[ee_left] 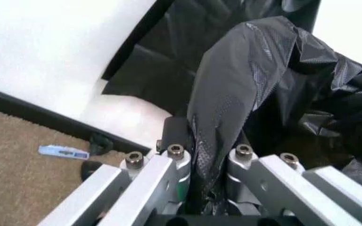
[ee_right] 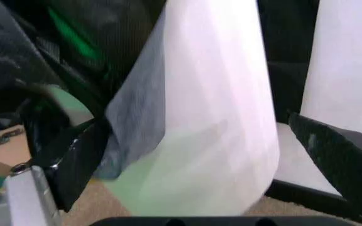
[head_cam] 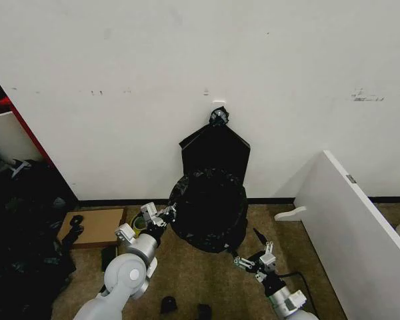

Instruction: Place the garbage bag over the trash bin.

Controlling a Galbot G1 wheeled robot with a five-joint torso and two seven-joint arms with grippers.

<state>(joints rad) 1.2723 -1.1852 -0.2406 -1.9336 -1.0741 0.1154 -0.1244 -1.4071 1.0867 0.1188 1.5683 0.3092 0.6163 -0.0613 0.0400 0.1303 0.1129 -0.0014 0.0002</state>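
Head view: the garbage bag drapes over the bin on the floor by the wall, left gripper at its left edge, right gripper spread wide below its right side. Left wrist view: that gripper is clamped on a fold of the bag. Right wrist view: the trash bin stands between parted fingers, touching neither.

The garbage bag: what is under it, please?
Under the garbage bag, the right wrist view shows the trash bin, its lower wall bare. The bin's rim and inside are covered.

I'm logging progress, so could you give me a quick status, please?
Left gripper shut on bag. Right gripper open, low beside bin. Bag draped over bin. Nothing blocking.
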